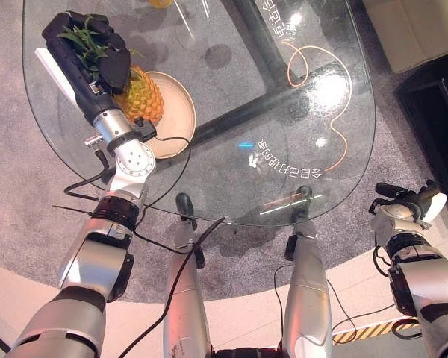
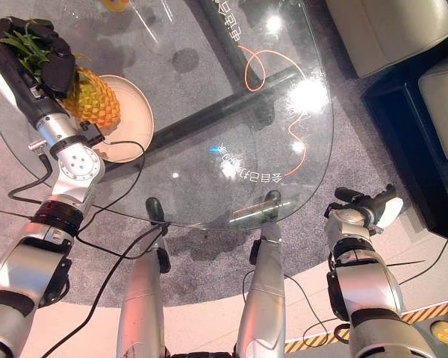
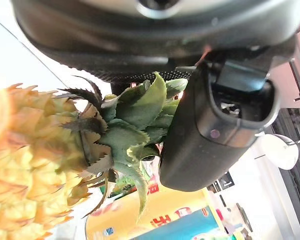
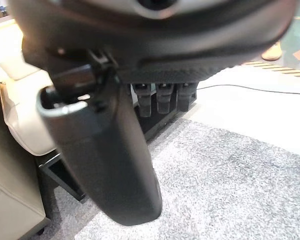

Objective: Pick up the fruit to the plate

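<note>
A yellow pineapple with a green leafy crown hangs tilted over the left edge of a round beige plate at the glass table's left side. My left hand is shut round the crown; in the left wrist view the thumb curls beside the leaves and the fruit body shows past it. Whether the fruit's base rests on the plate I cannot tell. My right hand is off the table at the right, over the carpet, its fingers relaxed and holding nothing.
The oval glass table has a dark bar beneath it and an orange cord seen through the glass. A yellow object sits at the far edge. A cream sofa and a dark low cabinet stand at the right.
</note>
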Motion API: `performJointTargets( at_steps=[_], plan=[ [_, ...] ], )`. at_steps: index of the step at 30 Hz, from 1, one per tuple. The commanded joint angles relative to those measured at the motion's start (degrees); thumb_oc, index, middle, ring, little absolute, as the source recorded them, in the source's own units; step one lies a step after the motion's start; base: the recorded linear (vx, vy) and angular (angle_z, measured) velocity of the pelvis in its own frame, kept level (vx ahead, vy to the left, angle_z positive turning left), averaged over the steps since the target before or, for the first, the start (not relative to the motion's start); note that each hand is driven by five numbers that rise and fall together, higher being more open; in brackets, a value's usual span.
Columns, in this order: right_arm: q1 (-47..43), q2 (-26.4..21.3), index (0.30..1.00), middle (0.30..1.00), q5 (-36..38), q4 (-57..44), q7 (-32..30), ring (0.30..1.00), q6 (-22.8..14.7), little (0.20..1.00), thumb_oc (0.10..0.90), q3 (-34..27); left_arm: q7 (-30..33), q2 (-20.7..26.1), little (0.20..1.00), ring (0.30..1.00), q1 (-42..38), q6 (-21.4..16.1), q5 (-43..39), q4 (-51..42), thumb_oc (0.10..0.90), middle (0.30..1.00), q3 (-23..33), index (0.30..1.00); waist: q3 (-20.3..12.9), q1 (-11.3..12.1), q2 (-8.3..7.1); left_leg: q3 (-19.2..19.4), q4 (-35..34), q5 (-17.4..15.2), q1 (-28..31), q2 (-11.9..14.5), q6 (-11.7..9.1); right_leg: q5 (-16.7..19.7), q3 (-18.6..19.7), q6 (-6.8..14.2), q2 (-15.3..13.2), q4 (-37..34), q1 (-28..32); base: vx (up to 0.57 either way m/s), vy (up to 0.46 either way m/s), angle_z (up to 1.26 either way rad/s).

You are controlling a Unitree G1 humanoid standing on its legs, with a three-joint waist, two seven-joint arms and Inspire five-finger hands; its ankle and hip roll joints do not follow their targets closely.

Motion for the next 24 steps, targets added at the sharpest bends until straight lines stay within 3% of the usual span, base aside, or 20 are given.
performJointTargets(
  at_steps=[1,5,10,24],
  plan=[
    [0.8,-4.2,0.9,0.9,-2.5,1.4,-2.2,0.9,-0.8,0.9,0.8,0.2,0.5,4.7,0.225,0.321,-8.5,-5.2,0.2,-0.3,0.125,0.321,0.5,0.321,-1.2,1.9,-0.94,-2.4,1.6,-3.0,-1.4,-1.7,1.4,-1.6,-6.6,-2.7,2.0,-0.1,0.8,0.0,0.0,0.0],
    [0.4,-4.4,0.9,0.9,-2.4,1.4,-2.4,0.9,-0.7,0.9,0.8,0.2,0.2,4.8,0.411,0.481,-8.8,-4.9,-0.1,-0.5,0.311,0.481,0.2,0.481,-1.2,2.0,-0.84,-2.4,1.4,-2.6,-1.8,-1.9,1.5,-1.2,-6.6,-2.8,2.0,-0.3,0.4,0.0,0.0,0.0],
    [0.5,-4.5,0.9,0.9,-2.4,1.4,-2.5,0.9,-1.1,0.9,0.8,0.1,0.3,4.7,0.505,0.561,-8.5,-5.1,0.1,-0.7,0.405,0.561,0.2,0.561,-1.2,2.0,-0.82,-2.4,1.5,-2.6,-1.9,-1.8,1.5,-1.1,-6.7,-2.7,1.9,-0.3,0.3,0.0,0.0,0.0],
    [0.4,-5.0,0.9,0.9,-2.2,1.9,-2.3,0.9,-1.4,0.9,0.8,0.1,1.2,4.7,0.524,0.578,-8.5,-5.9,0.9,-1.1,0.424,0.578,-0.1,0.578,-1.2,2.2,-0.68,-2.5,1.9,-2.8,-2.2,-2.0,1.6,-1.2,-6.8,-2.7,1.7,-0.1,0.1,0.0,0.0,0.0]
  ],
)
